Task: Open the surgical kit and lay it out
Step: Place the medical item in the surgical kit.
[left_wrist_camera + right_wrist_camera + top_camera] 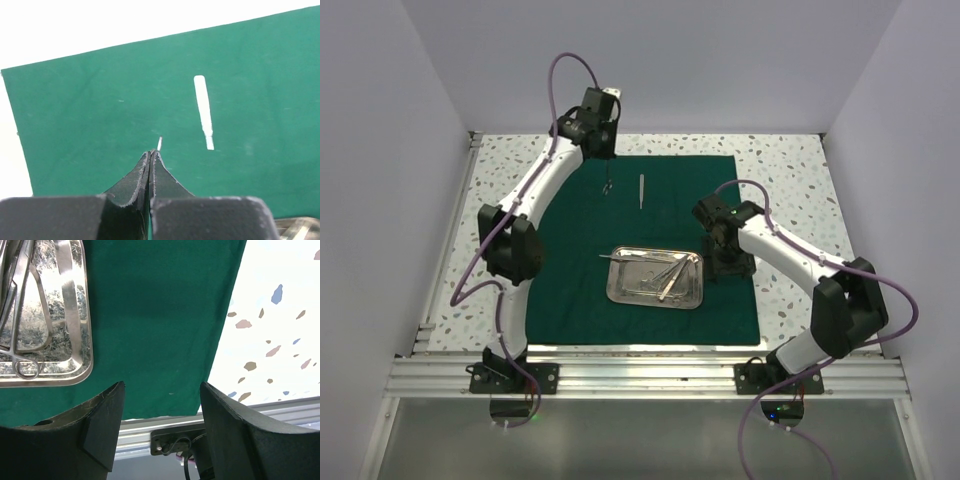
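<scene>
Top external: you are holding the left gripper over the green drape, far part, jaws pinching a silver tip, beside 1 slim silver tool. The right gripper is hovering, jaws apart, just right of the steel tray holding ring-handled instruments.

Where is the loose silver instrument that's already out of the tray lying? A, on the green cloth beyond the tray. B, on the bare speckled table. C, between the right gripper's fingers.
A: the silver instrument lies flat on the green cloth, on the far side of the tray.
</scene>
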Robot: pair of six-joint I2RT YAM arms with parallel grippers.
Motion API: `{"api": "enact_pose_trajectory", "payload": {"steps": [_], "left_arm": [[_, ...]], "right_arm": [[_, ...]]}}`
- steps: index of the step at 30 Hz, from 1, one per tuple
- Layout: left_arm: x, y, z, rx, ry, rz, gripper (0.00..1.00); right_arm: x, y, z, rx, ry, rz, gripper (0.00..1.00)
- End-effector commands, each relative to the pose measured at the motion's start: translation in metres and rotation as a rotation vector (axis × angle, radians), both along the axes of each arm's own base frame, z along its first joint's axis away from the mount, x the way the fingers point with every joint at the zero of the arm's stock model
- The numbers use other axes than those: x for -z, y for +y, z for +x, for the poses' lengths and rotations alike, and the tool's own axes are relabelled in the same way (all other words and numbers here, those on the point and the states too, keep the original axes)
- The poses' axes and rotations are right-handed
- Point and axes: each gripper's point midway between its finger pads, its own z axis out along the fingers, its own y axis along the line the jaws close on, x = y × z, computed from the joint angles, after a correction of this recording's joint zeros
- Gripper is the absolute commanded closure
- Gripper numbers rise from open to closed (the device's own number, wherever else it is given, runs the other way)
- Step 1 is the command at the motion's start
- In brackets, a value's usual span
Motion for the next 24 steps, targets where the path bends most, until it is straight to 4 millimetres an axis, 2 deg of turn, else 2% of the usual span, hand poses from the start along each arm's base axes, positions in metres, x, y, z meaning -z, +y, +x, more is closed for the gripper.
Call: {"api": "enact_pose_trajectory", "payload": {"steps": [1,3,4,6,7,9,11,12,13,18,20,21,22,23,24], "left_arm": [[-0.010,0.022,0.022,0.047,-0.051,0.019,1.00],[-0.014,0.040,0.027,0.033,-0.069,0.041,1.00],[-0.009,0.046,0.027,0.032,-0.060,0.054,1.00],[-0.014,0.055,0.029,0.070,-0.082,0.055,1.00],[-0.009,0.059,0.027,0.082,-0.068,0.053,1.00],[-0.014,0.062,0.023,0.185,-0.074,0.010,1.00],[-0.006,0.067,0.018,0.237,-0.053,-0.007,1.00],[-0.010,0.070,0.014,0.293,-0.057,-0.050,1.00],[-0.003,0.075,0.012,0.299,-0.041,-0.073,1.00],[-0.005,0.117,0.018,0.291,-0.032,-0.213,1.00],[-0.006,0.121,0.023,0.301,-0.028,-0.251,1.00],[0.008,0.119,0.027,0.316,0.005,-0.283,1.00],[0.005,0.117,0.032,0.326,-0.002,-0.292,1.00],[0.012,0.115,0.033,0.334,0.016,-0.307,1.00],[0.027,0.106,0.033,0.361,0.052,-0.350,1.00]], "right_arm": [[-0.006,-0.002,0.008,-0.004,-0.014,-0.023,0.35],[-0.005,-0.003,0.008,0.001,-0.012,-0.022,0.35],[-0.004,-0.003,0.007,-0.003,-0.007,-0.023,0.35],[-0.003,-0.002,0.007,0.000,-0.001,-0.020,0.35],[-0.002,-0.001,0.007,-0.001,0.002,-0.016,0.35],[0.001,0.000,0.007,-0.005,0.011,-0.020,0.35],[0.002,0.001,0.008,-0.007,0.018,-0.021,0.36],[0.002,0.001,0.009,-0.009,0.020,-0.019,0.36],[0.001,0.002,0.009,-0.013,0.022,-0.021,0.36],[0.004,0.001,0.008,-0.037,0.049,-0.034,0.36],[0.005,0.002,0.009,-0.048,0.054,-0.032,0.36],[0.005,0.002,0.010,-0.050,0.057,-0.032,0.36],[0.006,0.005,0.011,-0.053,0.064,-0.026,0.36],[0.006,0.005,0.012,-0.056,0.066,-0.027,0.36],[0.006,0.007,0.014,-0.062,0.066,-0.026,0.36]]}}
